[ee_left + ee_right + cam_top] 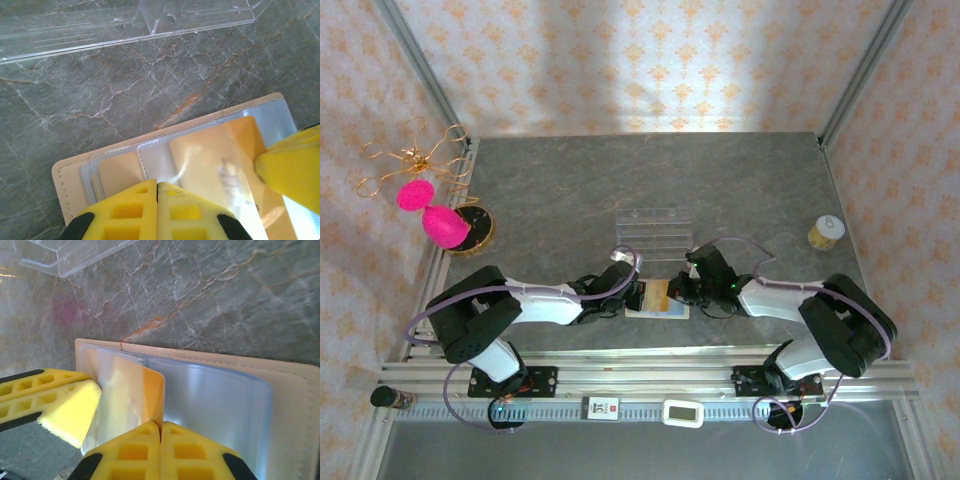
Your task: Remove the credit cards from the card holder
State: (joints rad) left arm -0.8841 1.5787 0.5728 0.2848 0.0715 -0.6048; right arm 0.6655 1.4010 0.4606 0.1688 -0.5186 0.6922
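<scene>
Barely started: card holder (pixel 295 405) open flat, gold card (pixel 152 390) mostly sleeved. Left gripper (pixel 157 192) clamped shut on holder, right gripper (pixel 160 432) seemingly on gold card. Nothing free yet.

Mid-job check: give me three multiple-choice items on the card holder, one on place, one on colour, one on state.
1. The card holder lies:
A) on the table, on the robot's side of the clear tray
B) inside the tray
C) beside the pink ornament

2. The card in its sleeve is:
A) red
B) gold-yellow
C) green

3. The holder is:
A) snapped shut
B) standing upright
C) lying open

Answers: 1 A, it sits nearer the arms than the tray. 2 B, gold shows through the clear plastic. 3 C, its sleeves face up.
</scene>
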